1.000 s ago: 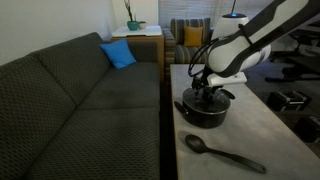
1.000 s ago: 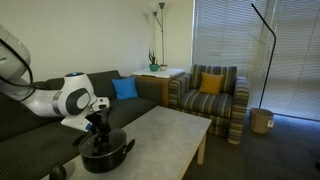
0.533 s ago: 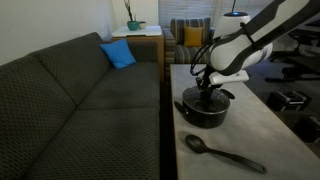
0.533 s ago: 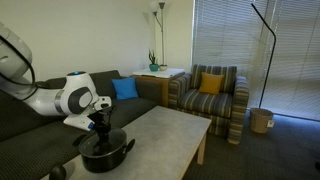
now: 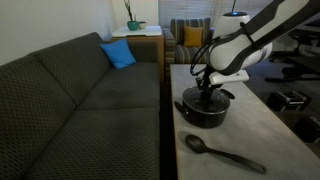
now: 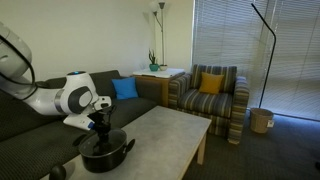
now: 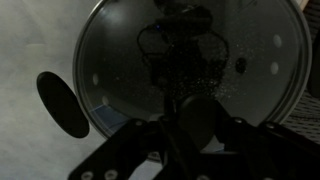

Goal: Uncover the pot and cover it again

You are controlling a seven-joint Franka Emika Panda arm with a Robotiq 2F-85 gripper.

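The black pot (image 5: 203,110) sits on the grey surface (image 5: 262,128), near the edge next to the sofa (image 5: 85,95). It is round and wide, with a short handle on each side. A see-through lid (image 7: 120,55) with a shiny rim lies on top of it. In the wrist view, small drops dot the glass.

The end effector (image 5: 207,91) points straight down over the middle of the pot. Its two fingers (image 7: 150,138) are squeezed tight on the dark knob (image 7: 200,115) on top of the lid. Both exterior views show the white arm (image 6: 70,100) bending down to the pot.

A long black spoon (image 5: 222,154) lies flat on the surface just beside the pot, not touching it. A blue pillow (image 5: 118,54) rests on the sofa. Farther back stands a striped armchair (image 6: 208,98) with a yellow pillow (image 6: 209,84).
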